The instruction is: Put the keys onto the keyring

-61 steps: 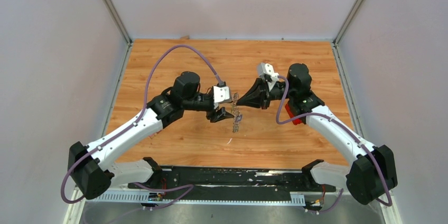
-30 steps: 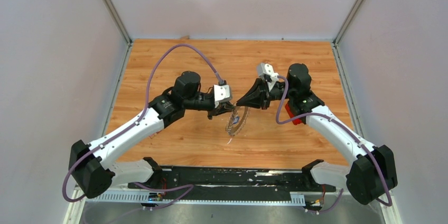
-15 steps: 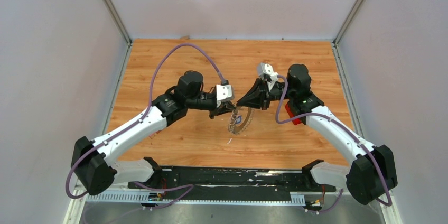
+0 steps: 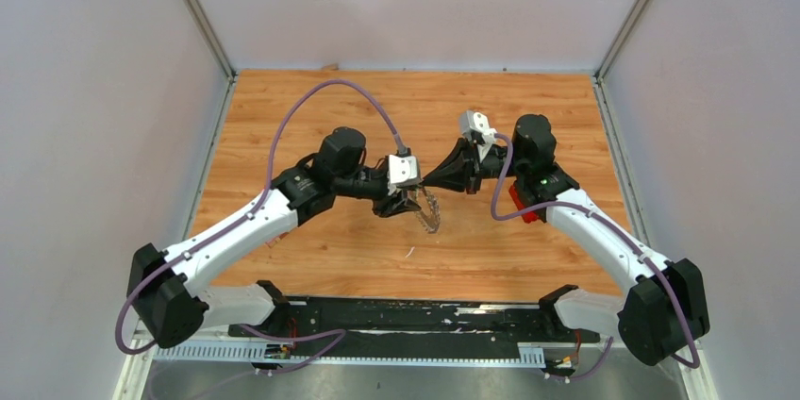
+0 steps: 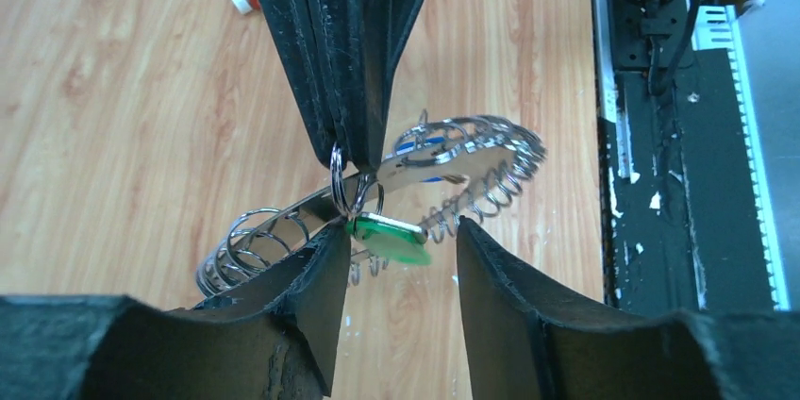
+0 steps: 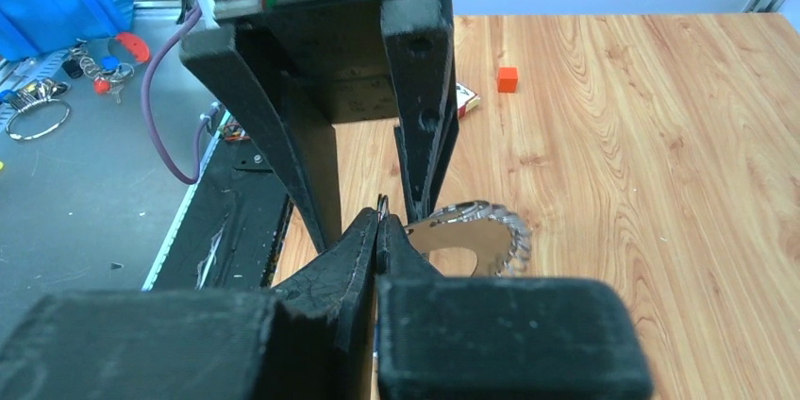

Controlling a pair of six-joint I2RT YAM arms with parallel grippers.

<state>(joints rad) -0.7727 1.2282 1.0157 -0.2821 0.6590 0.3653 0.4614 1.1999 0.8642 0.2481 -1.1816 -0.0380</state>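
The right gripper (image 5: 354,157) was pinched shut on the rim of the large silver metal keyring (image 5: 453,157), holding it above the wooden counter (image 5: 141,117). The left gripper (image 5: 398,241) stood partly open, and the small green-headed key (image 5: 389,238) hung unclamped between its jaws. With one thin pinch bearing everything, the keyring could swivel or slip. The key could drop if it was not fully threaded.
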